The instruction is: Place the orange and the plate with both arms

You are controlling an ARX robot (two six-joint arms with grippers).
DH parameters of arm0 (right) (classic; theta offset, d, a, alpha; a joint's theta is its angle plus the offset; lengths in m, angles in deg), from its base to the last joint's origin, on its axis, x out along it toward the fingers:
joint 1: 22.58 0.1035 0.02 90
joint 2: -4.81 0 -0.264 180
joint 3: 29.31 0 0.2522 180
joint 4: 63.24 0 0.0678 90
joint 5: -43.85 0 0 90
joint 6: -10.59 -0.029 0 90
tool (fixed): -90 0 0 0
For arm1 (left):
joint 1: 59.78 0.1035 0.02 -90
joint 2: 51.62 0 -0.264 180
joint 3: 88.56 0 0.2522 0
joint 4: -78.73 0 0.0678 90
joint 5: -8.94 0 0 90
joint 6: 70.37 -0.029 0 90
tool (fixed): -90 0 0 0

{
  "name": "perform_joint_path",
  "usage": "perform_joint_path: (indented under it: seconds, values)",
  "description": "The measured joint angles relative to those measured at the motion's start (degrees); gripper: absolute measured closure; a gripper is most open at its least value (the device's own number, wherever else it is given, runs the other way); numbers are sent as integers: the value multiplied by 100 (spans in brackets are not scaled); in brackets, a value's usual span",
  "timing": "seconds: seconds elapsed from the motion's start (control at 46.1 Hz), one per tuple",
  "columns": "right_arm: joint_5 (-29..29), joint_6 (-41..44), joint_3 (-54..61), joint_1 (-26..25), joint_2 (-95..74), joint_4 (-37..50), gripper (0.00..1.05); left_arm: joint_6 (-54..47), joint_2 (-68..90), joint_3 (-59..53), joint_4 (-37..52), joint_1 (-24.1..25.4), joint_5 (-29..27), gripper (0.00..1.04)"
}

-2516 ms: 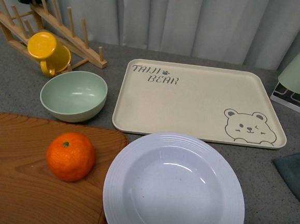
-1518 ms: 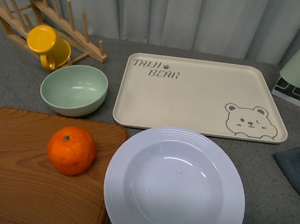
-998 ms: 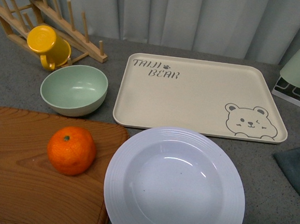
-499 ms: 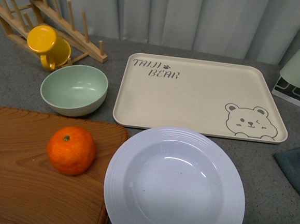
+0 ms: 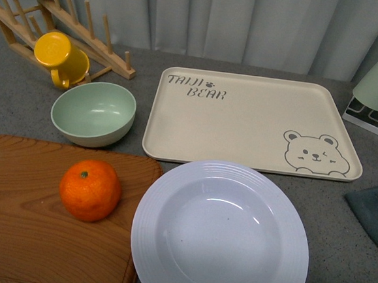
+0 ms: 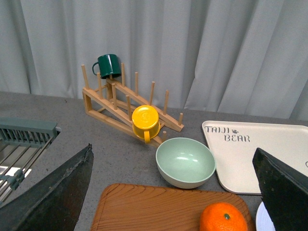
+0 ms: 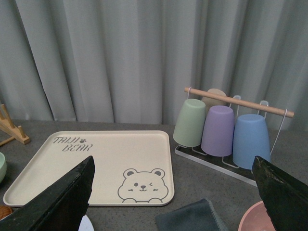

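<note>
The orange rests on a wooden cutting board at the front left. The white ribbed plate lies flat on the table right beside the board, empty. Neither arm shows in the front view. In the left wrist view my left gripper is open and held high above the table, with the orange low between its dark fingers and a sliver of the plate at the edge. My right gripper is open too, high over the table, with a sliver of the plate at the picture's lower edge.
A beige bear-print tray lies behind the plate. A pale green bowl stands behind the board, with a yellow mug on a wooden rack. A cup rack, a dark cloth and a pink bowl are on the right.
Early on, the whole front view shifted slightly upward in the picture. Since then nothing on the table has moved and no arm has come into the front view.
</note>
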Motion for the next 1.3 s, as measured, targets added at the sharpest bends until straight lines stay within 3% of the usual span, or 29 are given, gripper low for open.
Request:
perform_joint_path:
  seconds: [0.239,0.282,0.325,0.39,0.499,0.586,0.737,1.041,1.301]
  values:
    - [0,2,0,0,0,0,9,0,0,0,0,0,0,6]
    - [-2,2,0,0,0,0,9,118,160,92,-313,-249,-839,6]
    - [2,0,0,2,0,0,9,398,647,232,-761,-645,-2063,6]
    - [0,2,0,-2,0,0,9,691,1224,271,-835,-645,-2457,6]
    - [-2,2,0,0,0,0,9,901,2291,426,-83,-584,-2179,6]
    - [-2,2,0,0,0,0,9,1067,3593,713,907,-632,-1574,6]
    - [-2,2,0,0,0,0,9,1154,6008,1318,2214,-944,-1023,6]
    - [0,0,0,0,0,0,9,1163,8391,2116,2546,-1617,-455,6]
    - [0,2,0,0,0,0,9,1069,9200,2481,2544,-1722,-138,6]
